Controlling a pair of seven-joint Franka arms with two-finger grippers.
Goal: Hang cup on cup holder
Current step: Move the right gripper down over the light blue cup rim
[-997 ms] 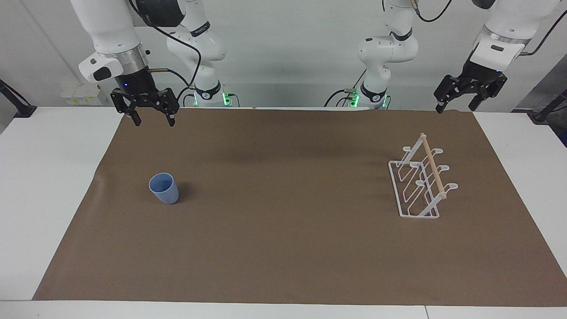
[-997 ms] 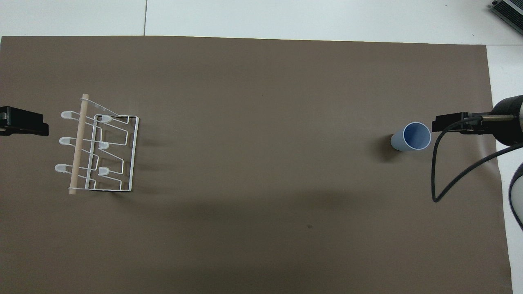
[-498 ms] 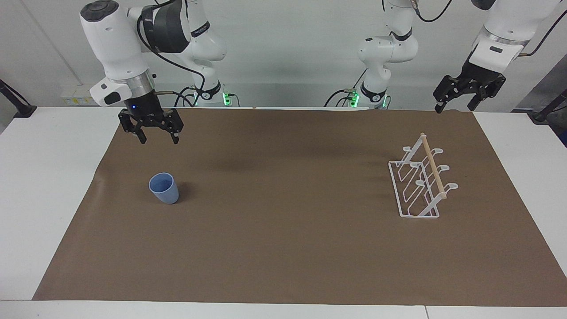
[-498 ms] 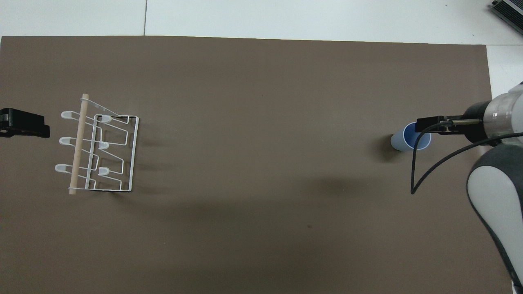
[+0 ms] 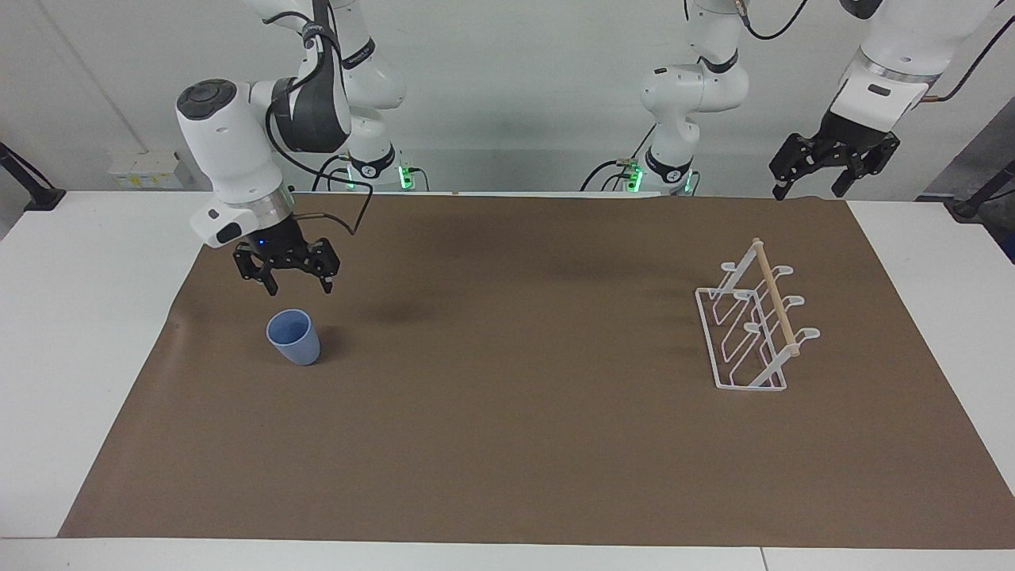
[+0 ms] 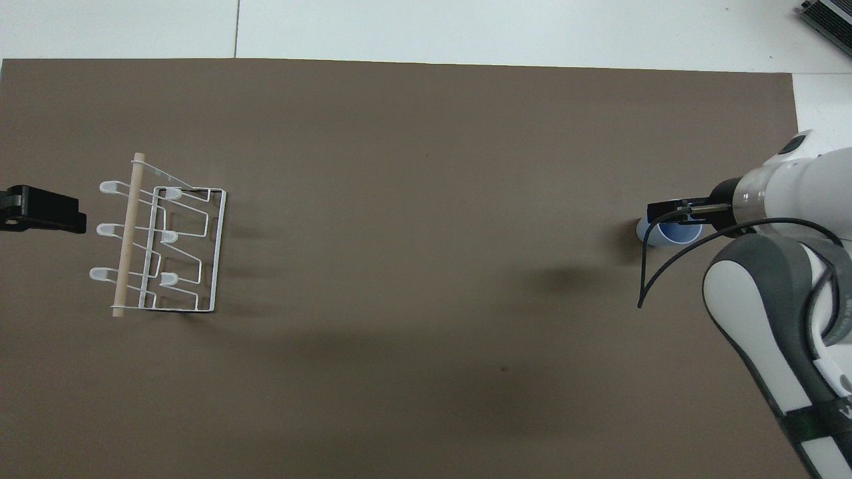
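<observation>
Brown mat [image 5: 507, 444] covering the desk [image 5: 71, 333]: cup [image 5: 293, 337] upright near the right arm's end, right claw [image 5: 296, 281] spread empty just above; cup holder [image 5: 753, 325] near the opposite end; left claw [image 5: 809, 178] raised, spread, empty.

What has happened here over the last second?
The right gripper has come down, open, and now hangs just above the cup without touching it. The left gripper has barely moved and waits, open, at its own end of the table. The cup and the cup holder have not moved.
</observation>
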